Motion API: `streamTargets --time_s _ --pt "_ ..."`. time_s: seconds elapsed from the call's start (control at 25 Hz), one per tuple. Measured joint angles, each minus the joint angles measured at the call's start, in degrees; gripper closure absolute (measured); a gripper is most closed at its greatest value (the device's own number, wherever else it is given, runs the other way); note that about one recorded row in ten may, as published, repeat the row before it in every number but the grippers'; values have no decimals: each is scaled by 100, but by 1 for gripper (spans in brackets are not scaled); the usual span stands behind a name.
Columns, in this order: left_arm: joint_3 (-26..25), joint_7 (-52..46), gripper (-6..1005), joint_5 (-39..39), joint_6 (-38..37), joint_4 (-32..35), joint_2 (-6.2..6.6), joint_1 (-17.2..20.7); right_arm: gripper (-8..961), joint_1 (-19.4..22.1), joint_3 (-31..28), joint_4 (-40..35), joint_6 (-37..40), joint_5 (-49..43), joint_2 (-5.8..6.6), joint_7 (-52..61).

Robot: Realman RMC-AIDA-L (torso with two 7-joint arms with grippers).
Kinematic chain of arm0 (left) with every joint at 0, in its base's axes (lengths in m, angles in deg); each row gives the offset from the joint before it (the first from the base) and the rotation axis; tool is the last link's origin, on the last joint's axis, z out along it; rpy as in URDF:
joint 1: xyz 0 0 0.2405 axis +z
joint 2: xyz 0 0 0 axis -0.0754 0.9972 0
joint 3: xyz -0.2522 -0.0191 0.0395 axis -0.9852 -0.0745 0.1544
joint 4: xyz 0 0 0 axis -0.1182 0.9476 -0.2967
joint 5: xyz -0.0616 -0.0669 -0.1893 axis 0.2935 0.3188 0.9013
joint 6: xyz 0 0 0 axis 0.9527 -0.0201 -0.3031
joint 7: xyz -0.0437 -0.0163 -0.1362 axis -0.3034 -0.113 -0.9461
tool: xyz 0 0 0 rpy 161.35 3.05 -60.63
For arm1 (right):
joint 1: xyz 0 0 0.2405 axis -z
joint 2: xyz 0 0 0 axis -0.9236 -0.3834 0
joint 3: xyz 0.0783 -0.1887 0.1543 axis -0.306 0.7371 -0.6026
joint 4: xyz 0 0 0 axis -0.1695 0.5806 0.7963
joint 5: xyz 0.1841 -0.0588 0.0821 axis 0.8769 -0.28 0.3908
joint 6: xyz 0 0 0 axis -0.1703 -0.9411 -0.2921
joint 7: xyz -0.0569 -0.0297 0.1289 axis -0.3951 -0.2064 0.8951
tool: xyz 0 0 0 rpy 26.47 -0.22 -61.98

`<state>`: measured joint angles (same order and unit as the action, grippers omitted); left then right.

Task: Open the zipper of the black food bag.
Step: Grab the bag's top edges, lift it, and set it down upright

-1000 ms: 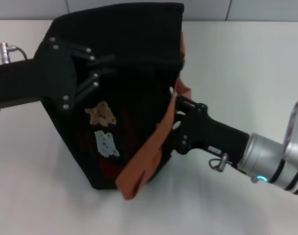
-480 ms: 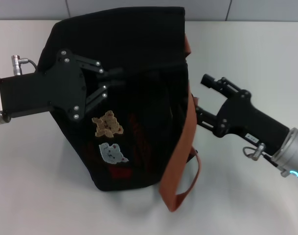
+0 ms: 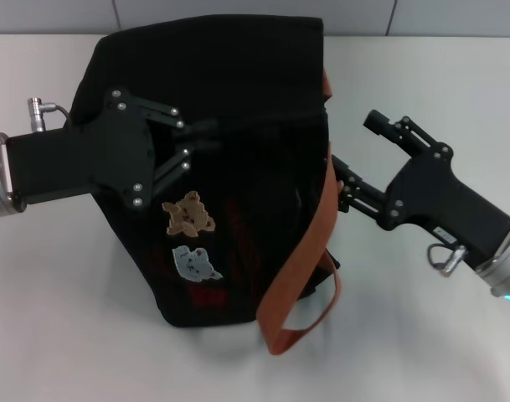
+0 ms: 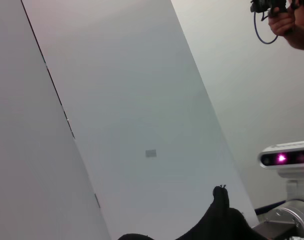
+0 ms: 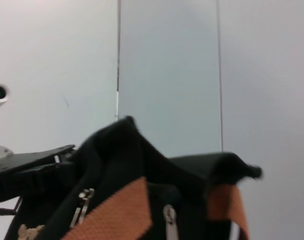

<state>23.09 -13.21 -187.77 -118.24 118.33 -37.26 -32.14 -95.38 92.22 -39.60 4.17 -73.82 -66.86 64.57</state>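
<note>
The black food bag (image 3: 238, 209) stands on the white table, its tan bear and white patches facing me. An orange-brown strap (image 3: 303, 255) hangs down its right side. My left gripper (image 3: 206, 134) reaches in from the left, shut on the dark fabric near the bag's top. My right gripper (image 3: 355, 146) is open just right of the bag, apart from it. In the right wrist view the bag top (image 5: 127, 150) shows with a small silver pull tab (image 5: 167, 218) of the zipper between the straps. The zip line itself is not discernible in the head view.
The white table (image 3: 422, 75) stretches to either side of the bag, with a tiled wall behind it. The left wrist view shows mostly wall, a bit of black fabric (image 4: 221, 220) and my right arm's wrist camera.
My right gripper has pulled back to the right, off the bag's side and strap, and stands open. The strap has dropped lower. My left gripper and the bag have shifted slightly right.
</note>
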Motion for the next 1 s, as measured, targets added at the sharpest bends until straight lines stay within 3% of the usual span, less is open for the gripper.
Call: streamTargets --time_s 0.32,0.72,1.0 --pt "32 85 893 0 8 -187 -7 -35 218 46 -168 810 -113 1 -4 -1668" --pt "32 96 884 11 -12 -308 -6 -29 230 239 -655 1321 -339 1 -8 -2712" --pt "41 103 877 6 -9 -334 -6 -20 239 299 -672 1386 -349 -18 -8 -3117"
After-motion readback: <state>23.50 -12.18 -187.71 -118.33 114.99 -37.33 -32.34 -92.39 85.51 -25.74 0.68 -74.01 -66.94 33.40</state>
